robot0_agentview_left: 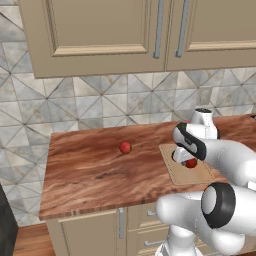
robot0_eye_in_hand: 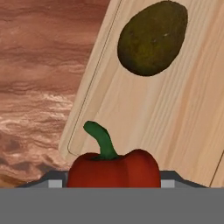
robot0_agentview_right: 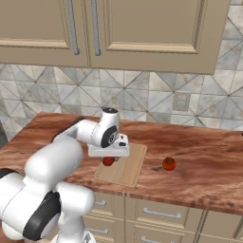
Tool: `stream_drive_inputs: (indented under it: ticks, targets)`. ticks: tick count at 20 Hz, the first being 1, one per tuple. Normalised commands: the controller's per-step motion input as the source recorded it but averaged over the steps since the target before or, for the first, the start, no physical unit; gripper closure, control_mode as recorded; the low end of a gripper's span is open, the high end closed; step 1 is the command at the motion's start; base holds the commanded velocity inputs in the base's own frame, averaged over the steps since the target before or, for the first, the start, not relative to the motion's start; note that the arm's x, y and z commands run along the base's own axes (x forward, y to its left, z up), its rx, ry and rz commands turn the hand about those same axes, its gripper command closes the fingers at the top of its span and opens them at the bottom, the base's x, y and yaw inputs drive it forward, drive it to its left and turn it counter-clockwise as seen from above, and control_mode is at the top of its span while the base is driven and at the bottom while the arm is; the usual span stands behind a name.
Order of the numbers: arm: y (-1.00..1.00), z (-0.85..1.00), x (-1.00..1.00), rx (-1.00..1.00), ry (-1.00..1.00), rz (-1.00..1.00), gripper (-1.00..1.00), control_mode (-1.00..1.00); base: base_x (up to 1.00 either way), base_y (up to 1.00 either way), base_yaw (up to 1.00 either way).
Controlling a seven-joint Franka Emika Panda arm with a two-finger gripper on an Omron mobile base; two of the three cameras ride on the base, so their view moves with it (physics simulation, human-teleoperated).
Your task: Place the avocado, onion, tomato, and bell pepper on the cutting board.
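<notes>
Nearest the hand camera, the red bell pepper with a green stem [robot0_eye_in_hand: 113, 168] sits between the gripper's [robot0_agentview_right: 109, 160] fingers, apparently pinched, over the pale tan wooden cutting board [robot0_eye_in_hand: 175, 113]. Beyond lies the dark olive avocado [robot0_eye_in_hand: 152, 38], already placed. Two reddish balls [robot0_agentview_left: 125, 147] [robot0_agentview_right: 168, 164], seen from the base cameras, remain on the reddish-brown counter [robot0_agentview_left: 90, 175].

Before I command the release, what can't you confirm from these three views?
- Gripper state: in the hand view the fingertips show on both sides of the red bell pepper, but not whether they grip it; in both base views the hand blocks them.
- Avocado: clear on the cutting board in the hand view, but the arm hides it in the base views.
- Red ball and orange-red ball on the counter: too small to tell tomato from onion.
</notes>
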Motion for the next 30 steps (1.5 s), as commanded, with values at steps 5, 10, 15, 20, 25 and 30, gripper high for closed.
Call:
stream_drive_inputs:
  ticks: [5, 10, 15, 20, 25, 30]
  targets:
    - [0.00, -0.33, 0.08, -0.02, 0.01, 0.00, 1.00, -1.00, 0.00, 0.00, 0.00]
    - [0.00, -0.23, 0.09, -0.02, 0.00, 0.00, 1.00, -1.00, 0.00, 0.00, 0.00]
    - [0.00, -0.21, 0.10, 0.00, 0.00, 0.00, 1.00, -1.00, 0.00, 0.00, 0.00]
    - [0.00, -0.23, 0.09, 0.00, 0.00, 0.00, 1.00, -1.00, 0.00, 0.00, 0.00]
    - [0.00, -0.24, 0.04, 0.00, 0.00, 0.00, 1.00, -1.00, 0.00, 0.00, 0.00]
    - [-0.07, -0.10, 0.00, 0.00, 0.00, 0.00, -1.00, -1.00, 0.00, 0.00, 0.00]
